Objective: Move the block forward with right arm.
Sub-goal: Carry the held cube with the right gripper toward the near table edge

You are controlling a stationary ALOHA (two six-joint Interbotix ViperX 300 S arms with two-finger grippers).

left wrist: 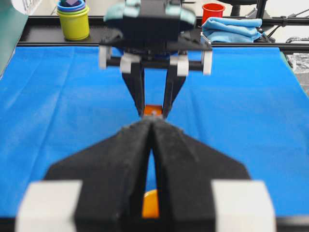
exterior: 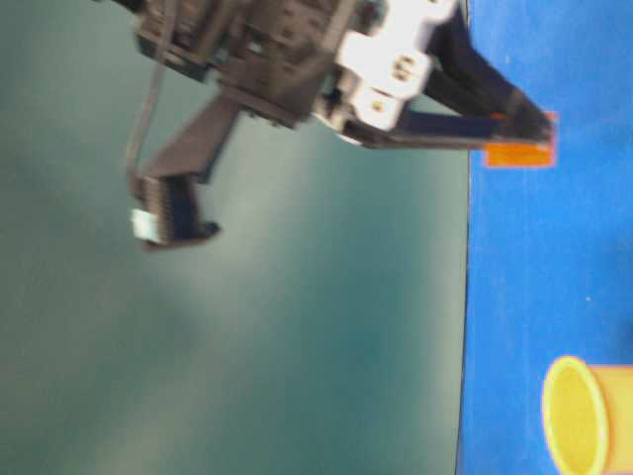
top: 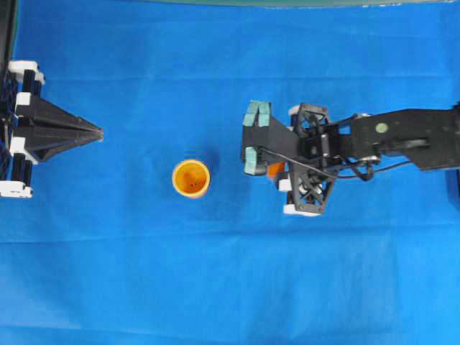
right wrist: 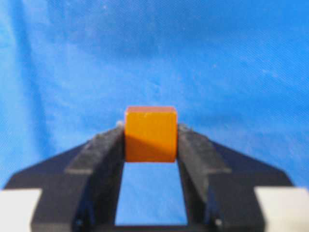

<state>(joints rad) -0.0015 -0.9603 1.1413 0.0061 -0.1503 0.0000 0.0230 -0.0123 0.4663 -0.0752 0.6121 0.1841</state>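
The right arm [top: 402, 136] was black, with a small yellow-green round mark on its top, white joint blocks, open black lattice brackets and thin black cables looping beside it. Teal-green pads sat on its wrist end. The left arm [top: 50, 133] was black too, white-blocked, tapering to a point.

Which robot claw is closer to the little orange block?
Right. The right gripper has the block pinched between its fingers. The left gripper sits shut at the table's far side, beyond the cup.
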